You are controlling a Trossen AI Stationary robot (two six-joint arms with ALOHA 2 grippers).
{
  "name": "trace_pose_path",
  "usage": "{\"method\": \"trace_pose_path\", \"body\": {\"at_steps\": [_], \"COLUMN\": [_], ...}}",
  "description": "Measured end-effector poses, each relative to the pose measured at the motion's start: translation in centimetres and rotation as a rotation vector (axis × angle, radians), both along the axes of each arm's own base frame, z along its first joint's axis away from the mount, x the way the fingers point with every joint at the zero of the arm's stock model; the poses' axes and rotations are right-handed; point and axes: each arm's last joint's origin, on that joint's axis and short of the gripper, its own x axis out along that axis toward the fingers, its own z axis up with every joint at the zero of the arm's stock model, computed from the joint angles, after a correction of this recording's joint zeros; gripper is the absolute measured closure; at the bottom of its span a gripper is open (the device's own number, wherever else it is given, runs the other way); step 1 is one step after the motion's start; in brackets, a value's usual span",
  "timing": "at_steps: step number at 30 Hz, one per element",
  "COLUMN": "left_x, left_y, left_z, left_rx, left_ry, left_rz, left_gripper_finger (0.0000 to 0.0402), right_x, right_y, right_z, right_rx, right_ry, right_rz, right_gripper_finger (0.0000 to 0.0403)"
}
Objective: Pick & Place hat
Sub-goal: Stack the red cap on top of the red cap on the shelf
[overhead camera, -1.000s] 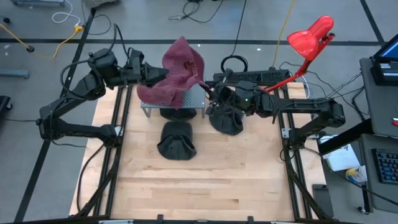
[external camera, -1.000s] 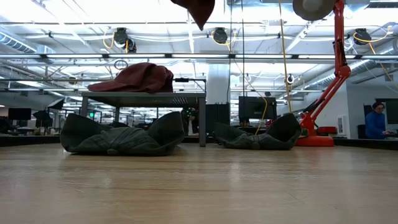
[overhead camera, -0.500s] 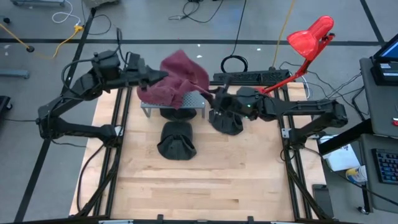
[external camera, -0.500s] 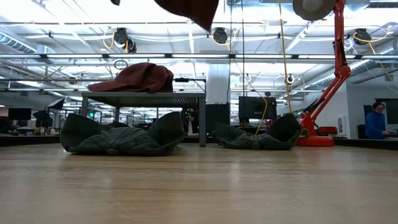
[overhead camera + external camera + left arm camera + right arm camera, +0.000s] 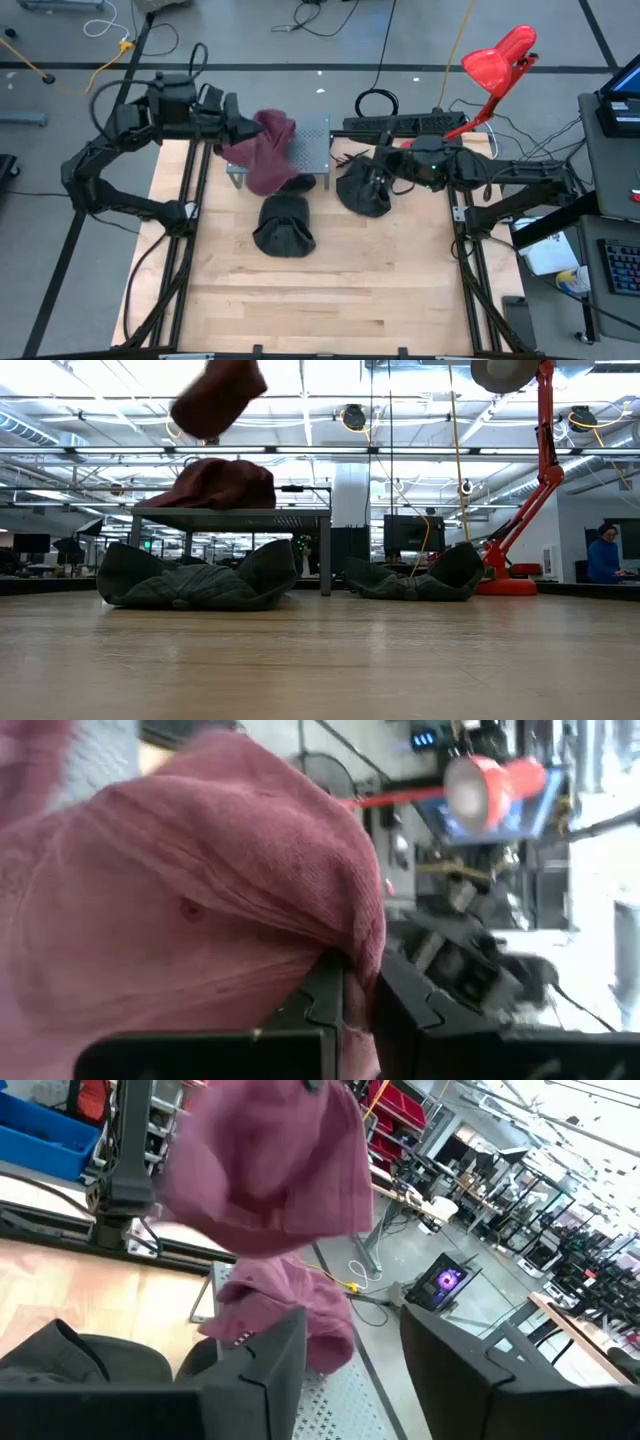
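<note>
A big open workshop hall sits beyond the wooden table point(image 5: 320, 290), strip lights overhead and a red lamp point(image 5: 500, 55) at the far corner; on the table stands a small metal rack point(image 5: 312, 150) with two dark hats point(image 5: 283, 225) on the wood beside it. The left gripper point(image 5: 357, 995) is pinched tight on a fold of the maroon hat point(image 5: 268, 150), which hangs in the air over the rack's left end, above another maroon hat point(image 5: 215, 485) lying on the rack; I'd lift straight and slow so the cloth clears the one beneath, then carry it off. The right gripper point(image 5: 350, 1355) waits with fingers spread, empty, above the dark hat point(image 5: 362, 192) right of the rack. A second ago both grippers stretched the hat between them; now the right has let go and drawn back.
</note>
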Motion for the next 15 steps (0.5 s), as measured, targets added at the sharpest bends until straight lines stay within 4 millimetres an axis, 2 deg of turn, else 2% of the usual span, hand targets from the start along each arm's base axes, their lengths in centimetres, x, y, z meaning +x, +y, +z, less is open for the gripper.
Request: {"method": "trace_pose_path", "body": {"at_steps": [5,10,15], "left_x": [0.2,-0.6,-2.2], "left_y": [-0.9,-2.5,-3.2], "left_z": [2.1,5.0,5.6], "left_rx": [-0.027,0.008,0.024], "left_ry": [0.012,-0.077,0.015], "left_rz": [-0.076,-0.138,-0.088], "left_gripper_finger": [0.0375,0.0375,0.0375], "right_x": [-0.2,-0.2,-0.2], "right_y": [0.0,0.4,1.6], "right_z": [0.1,0.1,-0.2], "right_rx": [0.004,0.003,0.000], "right_ry": [-0.003,0.003,0.029], "right_rz": [0.001,0.016,0.059], "right_gripper_finger": [0.0245,0.0247,0.0242]}}
